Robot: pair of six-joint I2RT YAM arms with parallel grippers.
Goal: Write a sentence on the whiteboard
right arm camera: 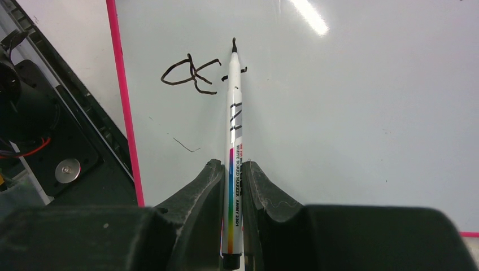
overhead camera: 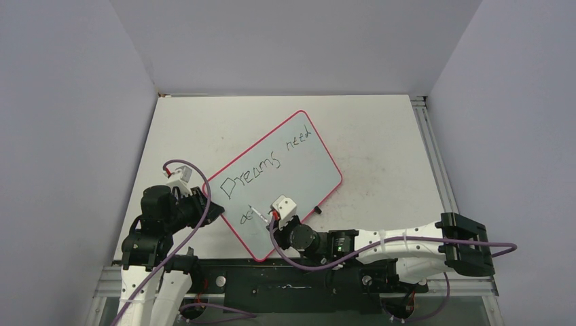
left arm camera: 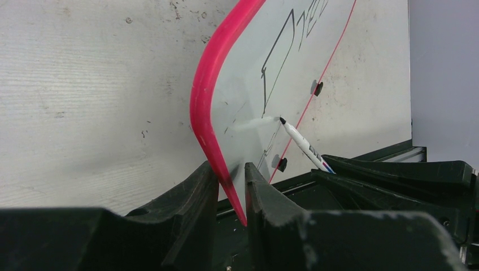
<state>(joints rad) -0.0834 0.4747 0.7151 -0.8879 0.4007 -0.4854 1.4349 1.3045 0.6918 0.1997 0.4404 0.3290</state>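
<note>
Table [overhead camera: 380, 136], white, scuffed. Whiteboard [overhead camera: 299, 170], pink-rimmed, laid slantwise on the table; its left corner rim is clamped between the left jaws. Marker [right arm camera: 233, 124], clamped in the right jaws, tip set on the board. Sentence [overhead camera: 261, 170]: "Dreams need" written above, a few strokes below.

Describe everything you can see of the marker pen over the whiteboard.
The marker is a slim white pen with a black tip, black print and a rainbow stripe along its barrel, and a dark rear end. It is uncapped. The right gripper is shut on its rear half. It points away from the gripper, tip at the whiteboard surface, just right of some black handwritten letters.
</note>
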